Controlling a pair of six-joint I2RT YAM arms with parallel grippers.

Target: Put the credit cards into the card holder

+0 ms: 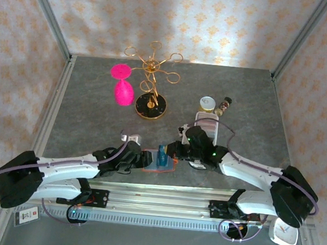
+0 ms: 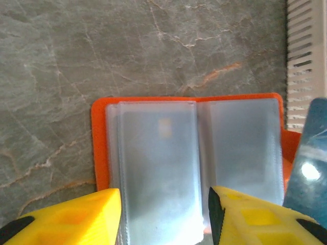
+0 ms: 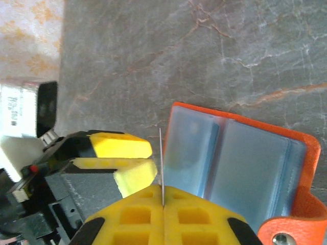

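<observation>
The right fingers (image 3: 164, 200), yellow pads pressed fully together, pinch a thin teal-blue plastic credit card (image 2: 309, 163), which stands upright at one edge of a small orange-red folding card holder (image 2: 99, 153). The holder lies open, its clear grey-blue pockets facing up, on the grey marbled surface (image 2: 102, 51). The left fingers (image 3: 138, 171) stand partly apart, holding nothing, one on either side of a pocket page. Both arms stretch low from their bases and angle inward, wrists meeting over the holder near the surface's front edge. A long white slotted tray (image 2: 301, 61) lies near the holder.
</observation>
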